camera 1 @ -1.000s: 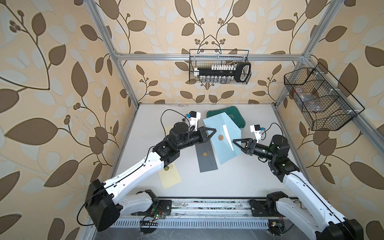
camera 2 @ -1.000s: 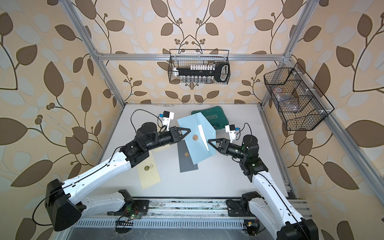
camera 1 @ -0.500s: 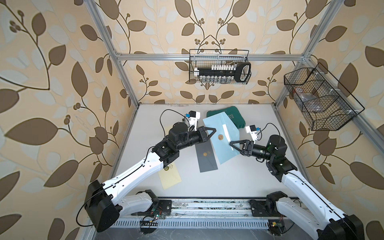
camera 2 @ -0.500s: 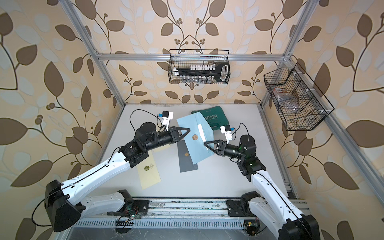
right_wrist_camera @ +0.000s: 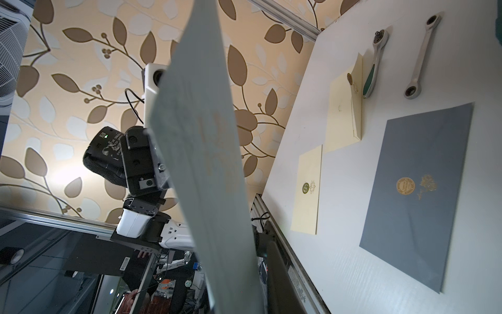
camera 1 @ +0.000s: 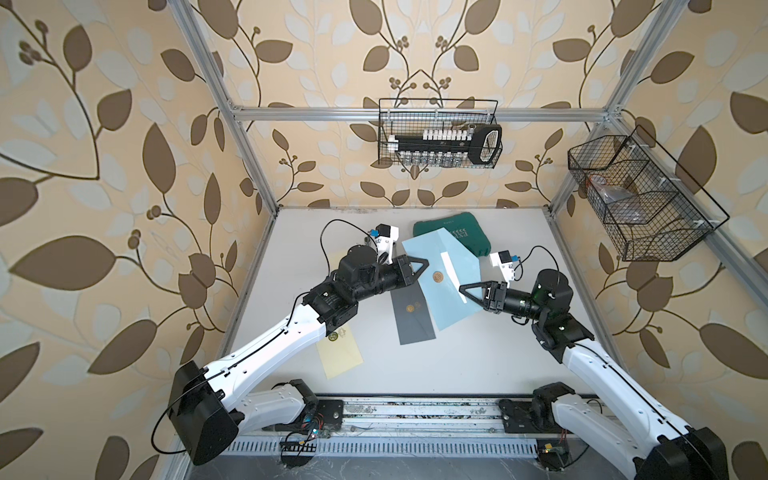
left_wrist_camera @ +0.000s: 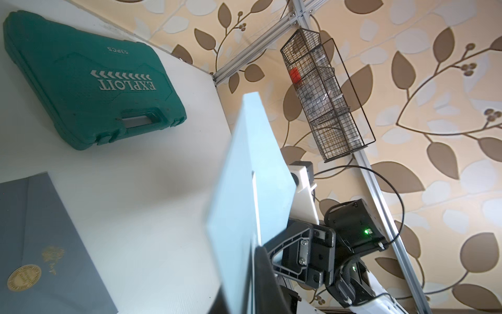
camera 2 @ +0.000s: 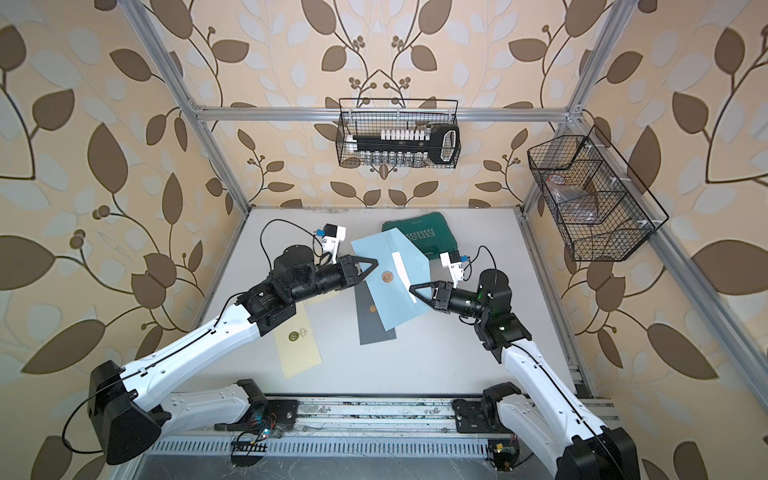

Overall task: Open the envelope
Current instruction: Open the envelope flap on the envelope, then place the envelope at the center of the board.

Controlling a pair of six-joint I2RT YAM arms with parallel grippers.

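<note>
- Lt-blue envelope (camera 1: 444, 305) is up off the table (camera 1: 478, 357), mid-scene, betw. both grippers. L gripper (camera 1: 419, 266) is clamped on its 9 o'clock edge; R gripper (camera 1: 462, 288) is pinched on its 4 o'clock edge, by the white strip (camera 1: 453, 277).
- Long axis runs approx. 11→5 o'clock, seal (camera 1: 437, 276) facing up.
- Grey envelope (camera 1: 411, 322) lies below at 7 o'clock, green case (camera 1: 473, 241) at 1 o'clock; bare table twd 5 o'clock.

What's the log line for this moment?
light blue envelope: in air | left gripper: shut on it | right gripper: shut on opposite edge
</note>
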